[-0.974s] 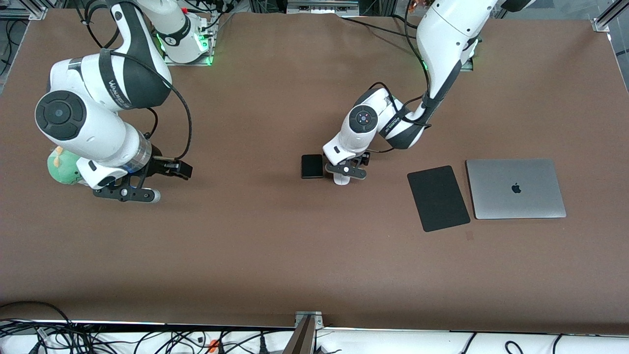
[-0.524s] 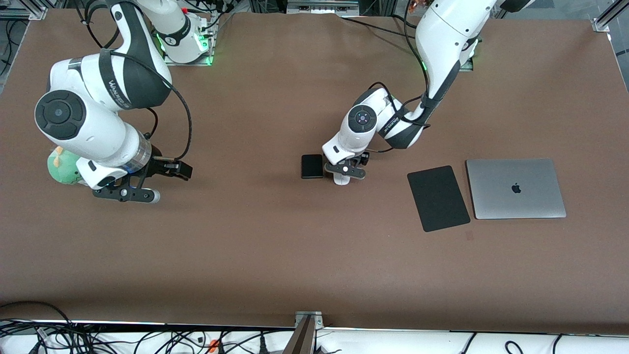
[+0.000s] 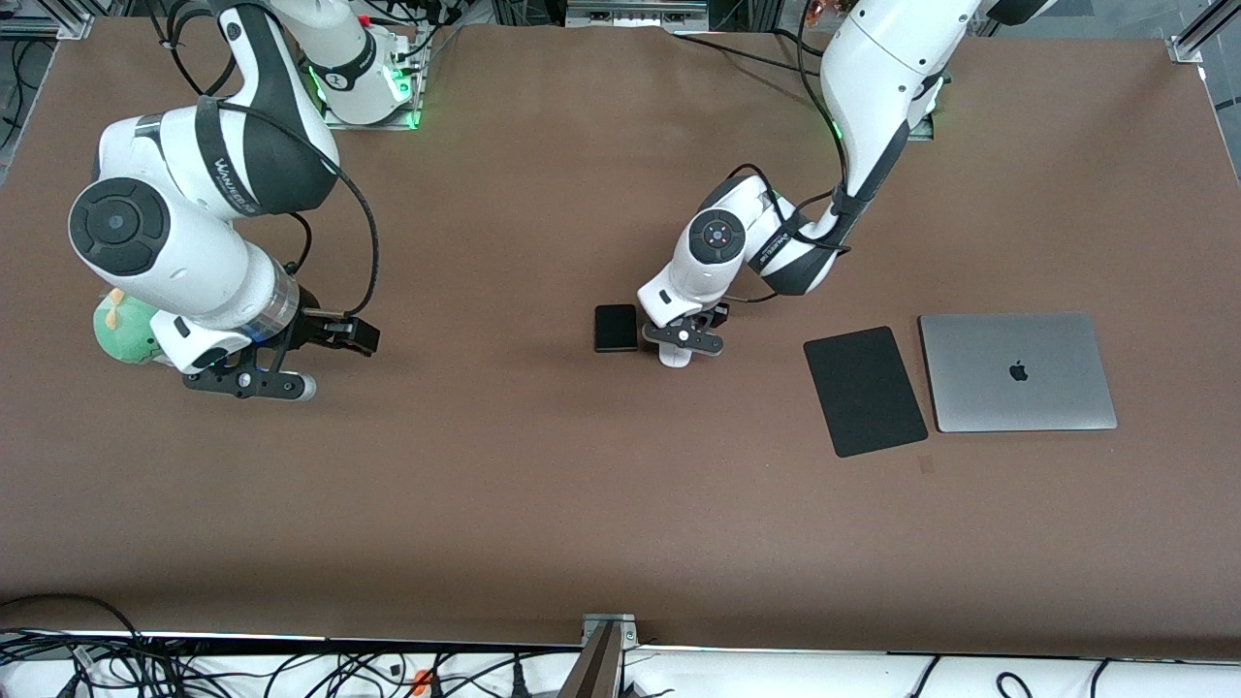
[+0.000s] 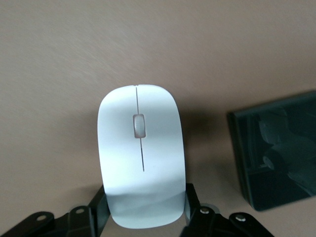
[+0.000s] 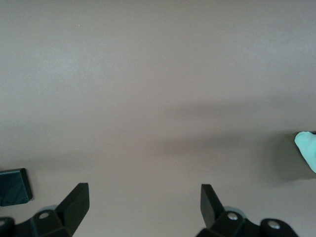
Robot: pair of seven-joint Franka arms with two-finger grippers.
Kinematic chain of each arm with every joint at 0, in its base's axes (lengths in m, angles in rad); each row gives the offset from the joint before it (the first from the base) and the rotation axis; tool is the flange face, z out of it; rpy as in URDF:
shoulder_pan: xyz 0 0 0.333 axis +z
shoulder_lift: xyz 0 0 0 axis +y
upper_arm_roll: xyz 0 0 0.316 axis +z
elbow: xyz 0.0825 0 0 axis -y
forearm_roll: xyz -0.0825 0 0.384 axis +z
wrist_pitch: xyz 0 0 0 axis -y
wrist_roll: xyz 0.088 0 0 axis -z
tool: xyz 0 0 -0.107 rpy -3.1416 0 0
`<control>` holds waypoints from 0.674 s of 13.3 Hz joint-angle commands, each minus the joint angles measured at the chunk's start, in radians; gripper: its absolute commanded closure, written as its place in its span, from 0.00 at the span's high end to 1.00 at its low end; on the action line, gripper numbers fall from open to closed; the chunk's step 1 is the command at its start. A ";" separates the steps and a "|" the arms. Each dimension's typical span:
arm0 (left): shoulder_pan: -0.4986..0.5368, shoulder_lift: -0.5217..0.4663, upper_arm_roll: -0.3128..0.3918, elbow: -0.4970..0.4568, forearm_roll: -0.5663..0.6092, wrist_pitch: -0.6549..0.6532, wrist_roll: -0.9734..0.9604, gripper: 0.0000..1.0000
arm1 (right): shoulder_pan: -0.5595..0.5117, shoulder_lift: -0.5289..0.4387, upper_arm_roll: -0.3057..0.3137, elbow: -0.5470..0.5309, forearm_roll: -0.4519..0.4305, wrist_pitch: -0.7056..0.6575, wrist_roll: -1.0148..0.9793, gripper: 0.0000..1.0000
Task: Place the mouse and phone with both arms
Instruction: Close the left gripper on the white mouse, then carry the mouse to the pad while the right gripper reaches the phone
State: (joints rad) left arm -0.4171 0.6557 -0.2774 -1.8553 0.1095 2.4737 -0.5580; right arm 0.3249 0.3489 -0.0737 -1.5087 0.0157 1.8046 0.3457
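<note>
The white mouse [image 3: 675, 355] lies on the brown table beside the black phone [image 3: 616, 328], which is on its right-arm side. My left gripper [image 3: 678, 347] is down over the mouse. In the left wrist view its fingers [image 4: 191, 200] press both sides of the mouse's [image 4: 140, 148] rear end, and the phone [image 4: 276, 153] lies close beside it. My right gripper [image 3: 250, 381] waits open and empty over bare table toward the right arm's end. The right wrist view shows its gripper [image 5: 143, 190] with the jaws spread wide.
A flat black mouse pad [image 3: 864, 390] and a closed silver laptop [image 3: 1016, 371] lie side by side toward the left arm's end. A green plush toy [image 3: 121, 328] sits by the right arm's wrist and shows in the right wrist view [image 5: 307, 148].
</note>
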 commanded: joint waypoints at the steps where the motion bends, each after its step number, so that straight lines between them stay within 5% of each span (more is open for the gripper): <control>1: 0.033 -0.062 0.026 -0.008 0.004 -0.012 -0.008 0.37 | 0.003 0.004 -0.003 0.007 0.001 0.010 0.012 1.00; 9: 0.280 -0.218 0.027 -0.178 0.018 -0.098 0.048 0.39 | 0.101 0.025 -0.003 0.013 0.047 0.015 0.073 1.00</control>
State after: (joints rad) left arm -0.1864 0.5091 -0.2422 -1.9379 0.1104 2.3748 -0.5411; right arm 0.3794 0.3569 -0.0708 -1.5086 0.0511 1.8113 0.3653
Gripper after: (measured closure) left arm 0.374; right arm 0.000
